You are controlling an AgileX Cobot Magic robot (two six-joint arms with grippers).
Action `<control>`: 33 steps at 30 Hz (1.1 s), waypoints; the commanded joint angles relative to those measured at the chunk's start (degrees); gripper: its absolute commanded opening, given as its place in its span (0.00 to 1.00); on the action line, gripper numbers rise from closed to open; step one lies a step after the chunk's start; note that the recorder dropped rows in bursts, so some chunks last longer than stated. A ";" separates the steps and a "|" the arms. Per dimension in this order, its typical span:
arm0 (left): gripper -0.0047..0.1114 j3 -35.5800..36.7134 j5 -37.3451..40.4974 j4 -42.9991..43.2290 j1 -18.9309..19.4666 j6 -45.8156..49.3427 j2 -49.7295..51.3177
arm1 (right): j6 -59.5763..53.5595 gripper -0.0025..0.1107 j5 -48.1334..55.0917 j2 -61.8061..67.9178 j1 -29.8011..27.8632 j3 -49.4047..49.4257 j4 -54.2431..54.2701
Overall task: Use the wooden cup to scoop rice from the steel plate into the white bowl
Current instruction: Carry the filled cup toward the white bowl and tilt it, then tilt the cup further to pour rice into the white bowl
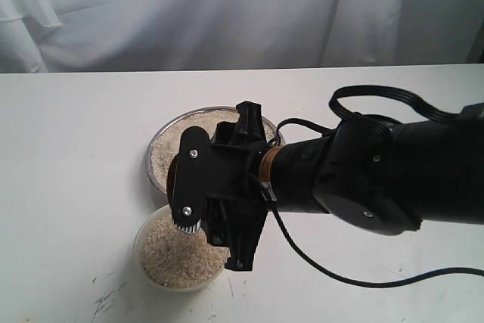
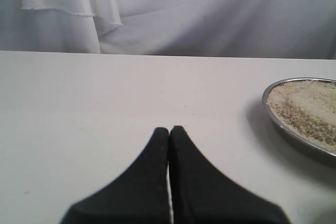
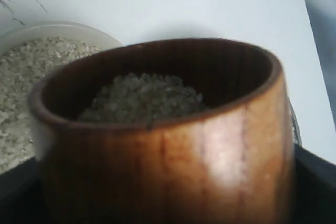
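My right gripper [image 1: 198, 187] reaches across the middle and is shut on the wooden cup [image 3: 168, 145], which hangs over the near edge of the steel plate [image 1: 157, 141] and the far rim of the white bowl [image 1: 144, 262]. The cup's dark inside holds a small heap of rice [image 3: 142, 98]. Rice [image 1: 172, 144] covers the plate, and more rice [image 1: 178, 255] fills the bowl. In the exterior view the black fingers hide almost all of the cup. My left gripper [image 2: 169, 129] is shut and empty, over bare table, with the steel plate [image 2: 294, 132] off to one side.
A black cable [image 1: 333, 274] trails over the table in front of the right arm. White cloth [image 1: 227, 13] hangs along the table's far edge. Dark scuff marks [image 1: 106, 300] lie near the front edge beside the bowl.
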 commanded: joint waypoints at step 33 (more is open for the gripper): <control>0.04 0.26 -0.36 -0.04 -0.09 -0.18 -0.29 | -4.55 0.02 17.10 5.19 3.05 -10.41 -16.79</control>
